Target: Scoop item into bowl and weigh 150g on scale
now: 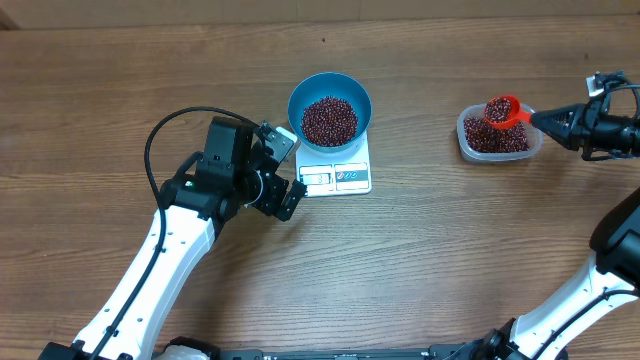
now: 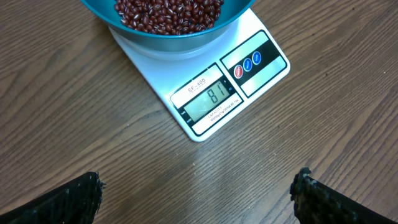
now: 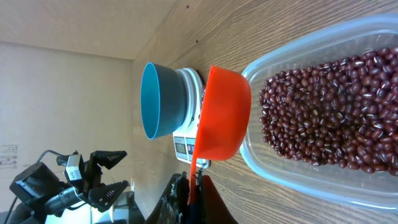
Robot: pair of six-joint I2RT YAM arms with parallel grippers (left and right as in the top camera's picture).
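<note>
Two grippers found. Saw left gripper spread fully wide, gripping nothing, poised above the wood-grain table just beside the display edge of the scale. Noted black, finely textured fingers. Saw right gripper clamped tight on the thin handle of an orange-red plastic scoop, its rounded cup heaped with beans, held over one edge of the clear rounded-rectangular plastic tub, itself partly filled with more. Found scale flat, white, smooth, display showing 81, three round buttons alongside. Found bowl round, deep, glossy blue, seated on the scale's platform. Noted small, glossy maroon beans heaped loosely inside it.
</note>
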